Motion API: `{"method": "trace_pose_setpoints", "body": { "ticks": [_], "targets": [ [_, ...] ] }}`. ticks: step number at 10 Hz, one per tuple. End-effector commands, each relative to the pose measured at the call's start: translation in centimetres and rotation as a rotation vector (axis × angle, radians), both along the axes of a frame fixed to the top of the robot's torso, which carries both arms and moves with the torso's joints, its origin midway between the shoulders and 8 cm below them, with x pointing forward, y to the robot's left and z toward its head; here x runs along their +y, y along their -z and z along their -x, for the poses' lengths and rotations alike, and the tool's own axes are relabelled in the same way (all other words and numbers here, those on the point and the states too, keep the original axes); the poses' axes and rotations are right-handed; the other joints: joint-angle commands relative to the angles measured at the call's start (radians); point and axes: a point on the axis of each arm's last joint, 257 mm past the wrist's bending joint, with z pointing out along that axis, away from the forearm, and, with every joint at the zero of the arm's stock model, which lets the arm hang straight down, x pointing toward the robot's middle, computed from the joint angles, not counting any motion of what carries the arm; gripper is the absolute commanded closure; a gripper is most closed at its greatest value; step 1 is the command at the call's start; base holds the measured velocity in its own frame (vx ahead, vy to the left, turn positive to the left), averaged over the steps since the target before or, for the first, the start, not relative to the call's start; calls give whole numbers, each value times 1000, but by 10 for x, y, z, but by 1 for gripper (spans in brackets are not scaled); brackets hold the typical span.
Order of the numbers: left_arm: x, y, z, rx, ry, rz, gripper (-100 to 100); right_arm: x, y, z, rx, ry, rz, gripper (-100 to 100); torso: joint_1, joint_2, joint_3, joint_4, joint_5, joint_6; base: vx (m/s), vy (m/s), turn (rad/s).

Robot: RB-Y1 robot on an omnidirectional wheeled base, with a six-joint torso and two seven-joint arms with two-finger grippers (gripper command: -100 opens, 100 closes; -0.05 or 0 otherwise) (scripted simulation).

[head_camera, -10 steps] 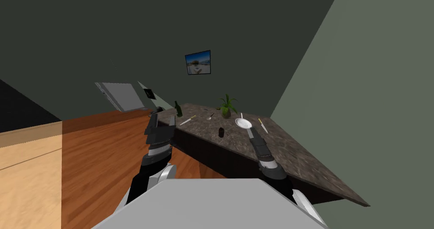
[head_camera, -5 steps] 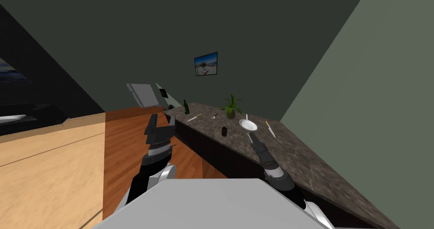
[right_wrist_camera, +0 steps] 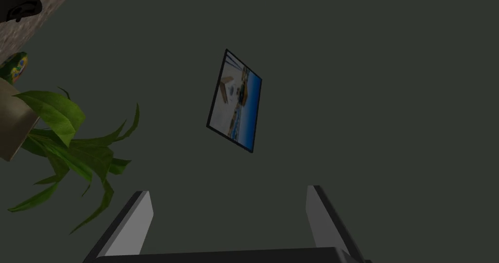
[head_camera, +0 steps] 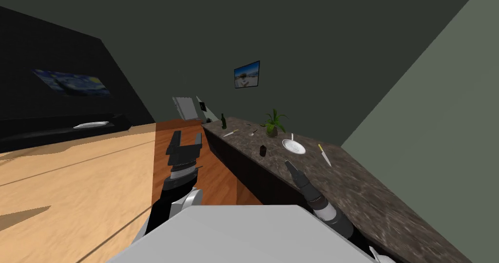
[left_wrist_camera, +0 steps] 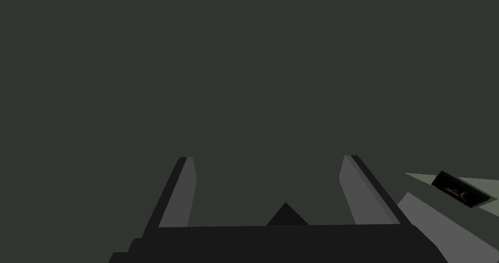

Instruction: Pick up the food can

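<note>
right gripper [right_wrist_camera: 227, 190] has its fingers apart with nothing between them, low over the counter [head_camera: 370, 197]. left gripper [head_camera: 186, 135] is also spread and empty, out over the floor [head_camera: 97, 177] beside the counter.

the can [head_camera: 263, 150] is a small dark cylinder standing upright on the counter near its front edge, beyond the right gripper and near the plate [head_camera: 294, 146] but apart from it. i'd judge it stiff, smooth-walled and fairly heavy if full, so it could slip. best to take it across the middle of its wall with level fingers, not by the rim. whether its top is sealed i cannot tell.

the plate looks bare, with a white utensil [head_camera: 292, 137] at its far rim. a pot [head_camera: 273, 131] beyond holds a green plant [head_camera: 276, 119]. a dark bottle [head_camera: 223, 121] stands farther along the counter, contents unseen.
</note>
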Motion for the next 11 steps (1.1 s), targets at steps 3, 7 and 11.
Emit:
{"method": "trace_pose_setpoints", "body": {
  "ticks": [3,7,11],
  "targets": [
    [0,0,0,0,0,0,0,3,28,18,84,-34,106,-100,0,0,0,0,0,0,-39,-23,220],
    [0,0,0,0,0,0,0,1,61,43,204,-78,214,-100,0,-2,-1,0,0,1,-24,-14,228],
    [0,0,0,0,0,0,0,-7,100,75,355,-123,335,-100,0,-2,-1,0,0,1,-24,-18,272]
  ]
}}
